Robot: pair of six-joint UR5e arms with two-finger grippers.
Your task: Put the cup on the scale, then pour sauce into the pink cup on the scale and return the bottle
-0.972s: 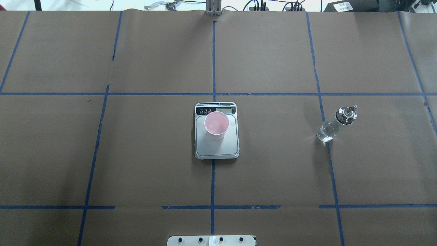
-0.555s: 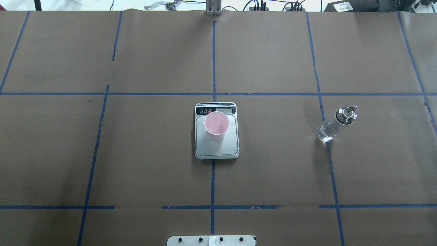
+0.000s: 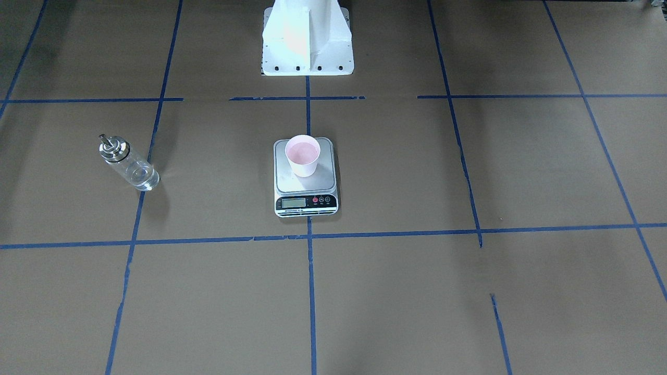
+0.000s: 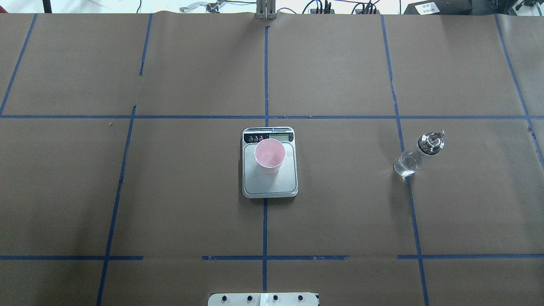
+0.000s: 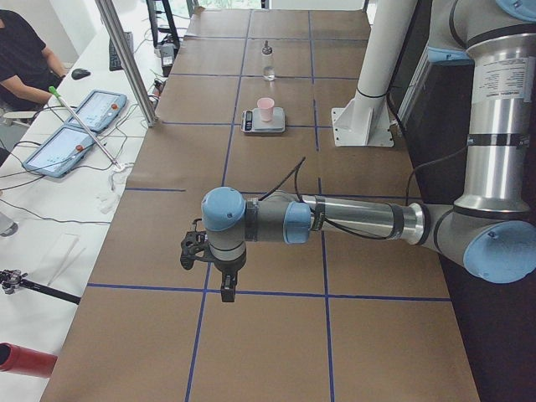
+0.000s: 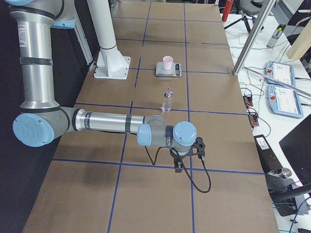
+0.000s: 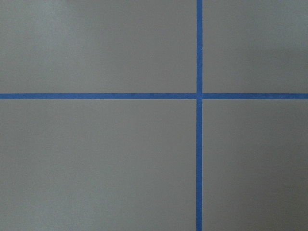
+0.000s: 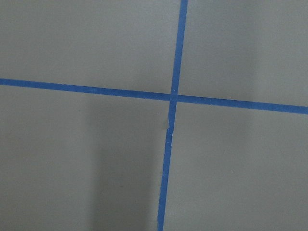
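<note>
Standing mouth-up on the silver platform of the scale (image 4: 272, 187), the pink cup (image 4: 269, 155) sits near the display end, at the middle of the table. The scale's long axis runs along the centre line of blue tape (image 4: 265, 229), with its display strip turned away from the robot. Well apart, on the robot's right, the bottle (image 4: 413, 159) stands on another tape line. The right side view shows its long axis upright with the spout on top, whereas the overhead view makes it seem to lean. The front-facing camera and both side views show the white pedestal (image 3: 306, 47). Only the side views show the arms: the left arm (image 5: 352, 222) and the right arm (image 6: 102, 121) each reach out low over an end of the table, far from the scale. The left gripper (image 5: 227, 291) and the right gripper (image 6: 178, 166) point down, but whether their jaws are apart or closed cannot be told. Each wrist camera sees only brown paper (image 7: 96, 154) and crossing tape. A person (image 5: 21, 50) sits at a side desk.
</note>
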